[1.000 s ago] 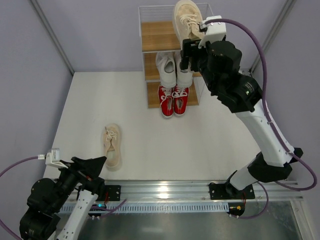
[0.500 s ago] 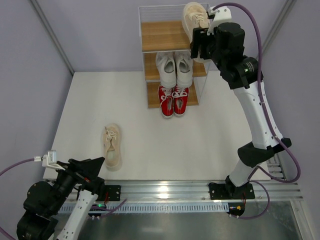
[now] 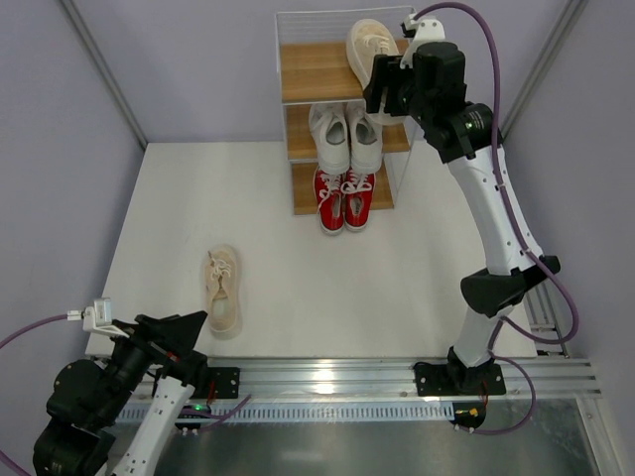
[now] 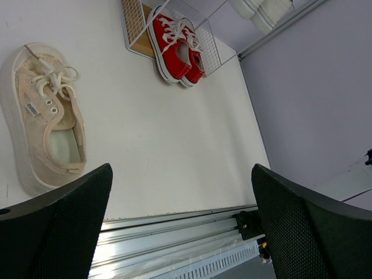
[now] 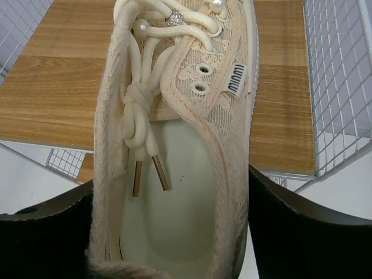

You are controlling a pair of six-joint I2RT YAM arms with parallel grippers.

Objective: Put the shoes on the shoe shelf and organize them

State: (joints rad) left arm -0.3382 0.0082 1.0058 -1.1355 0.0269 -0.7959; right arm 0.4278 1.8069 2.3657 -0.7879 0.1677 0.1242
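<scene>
My right gripper is shut on the heel end of a beige shoe and holds it over the right half of the shoe shelf's top board. In the right wrist view the shoe points toe-first over the board, its heel past the front edge between my fingers. Whether it touches the board I cannot tell. The other beige shoe lies on the table, also in the left wrist view. My left gripper is open and empty near the front left edge.
The white pair sits on the middle tier and the red pair on the bottom tier, heels sticking out forward. White wire sides enclose the shelf on the right. A metal rail runs along the table's near edge.
My right gripper has carried the beige shoe back and slightly left over the top board. The left arm has barely moved.
</scene>
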